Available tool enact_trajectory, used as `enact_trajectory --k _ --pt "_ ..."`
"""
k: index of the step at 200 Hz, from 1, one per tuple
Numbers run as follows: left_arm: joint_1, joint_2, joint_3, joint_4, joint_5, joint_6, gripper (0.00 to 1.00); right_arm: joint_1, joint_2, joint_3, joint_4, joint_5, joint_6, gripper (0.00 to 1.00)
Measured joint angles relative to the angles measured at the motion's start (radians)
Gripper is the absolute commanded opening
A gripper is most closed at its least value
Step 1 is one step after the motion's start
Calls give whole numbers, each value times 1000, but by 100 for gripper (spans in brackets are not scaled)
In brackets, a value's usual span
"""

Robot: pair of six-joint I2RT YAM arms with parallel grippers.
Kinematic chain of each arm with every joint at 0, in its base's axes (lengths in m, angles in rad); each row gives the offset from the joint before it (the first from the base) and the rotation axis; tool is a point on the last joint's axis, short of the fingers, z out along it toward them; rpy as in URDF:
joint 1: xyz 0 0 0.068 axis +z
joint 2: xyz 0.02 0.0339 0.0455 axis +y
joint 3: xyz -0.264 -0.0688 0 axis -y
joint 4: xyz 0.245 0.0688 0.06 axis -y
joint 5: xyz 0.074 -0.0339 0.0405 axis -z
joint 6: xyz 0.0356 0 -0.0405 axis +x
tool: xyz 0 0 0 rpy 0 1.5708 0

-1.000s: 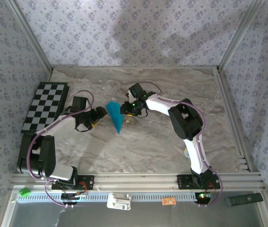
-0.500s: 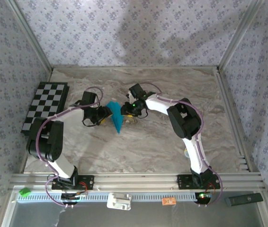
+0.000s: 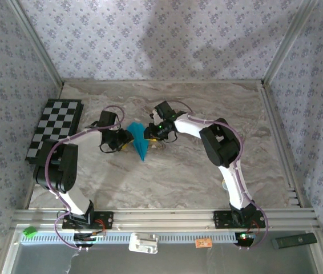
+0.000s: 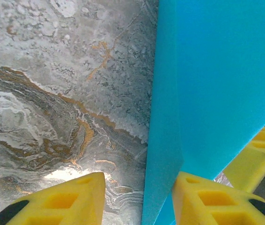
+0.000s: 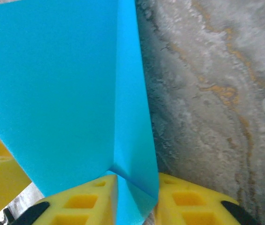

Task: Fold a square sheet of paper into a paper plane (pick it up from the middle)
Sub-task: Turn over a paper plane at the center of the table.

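Where the plane is: the plane [image 3: 139, 142] sits around the middle of the marble worktop [image 3: 178, 171], a bit left of centre. Its sharp tip points back toward my bases and its wide end toward the far wall.
Lifted or not: honestly can't tell from above whether it's resting on the worktop or just off it.
Left fingers: my left fingers [image 3: 122, 138] come at the plane from its left side. On the left wrist cam they [image 4: 76, 197] are partly spread and straddle a folded edge of the plane [image 4: 207, 93]. One yellow pad is right up against the paper. The other has a strip of bare marble between it and the paper, so no pinch on this side.
Right fingers: my right fingers [image 3: 149, 132] are on the plane's right side, up near the wide end. On the right wrist cam they [image 5: 85, 201] are closing on the plane [image 5: 67, 93] but not pinching it yet, with a yellow pad on each side of the fold and paper filling the gap.
Both hands: they're close together with the plane between them, and each wrist cam catches a yellow pad of the other hand past the paper's edge.
Board: the checkered board [image 3: 55, 128] lies at the left edge of the worktop, well apart from the plane.
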Motion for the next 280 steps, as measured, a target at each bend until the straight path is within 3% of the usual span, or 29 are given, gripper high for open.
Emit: enact_trajectory --k 33,170,204,243,280 --pt "0 0 0 0 -5 0 39 4 0 0 12 -17 1 10" --pt "3 0 -14 -40 -72 -27 22 -1 -58 -113 50 78 52 4" --pt "9 0 -36 -41 -70 -45 22 -1 -74 -138 67 97 84 4" --pt "5 -48 -36 -42 -48 -47 30 -1 -78 -140 67 112 87 4" --pt "-53 -128 -30 -33 -33 -47 35 2 -79 -140 64 119 87 4"
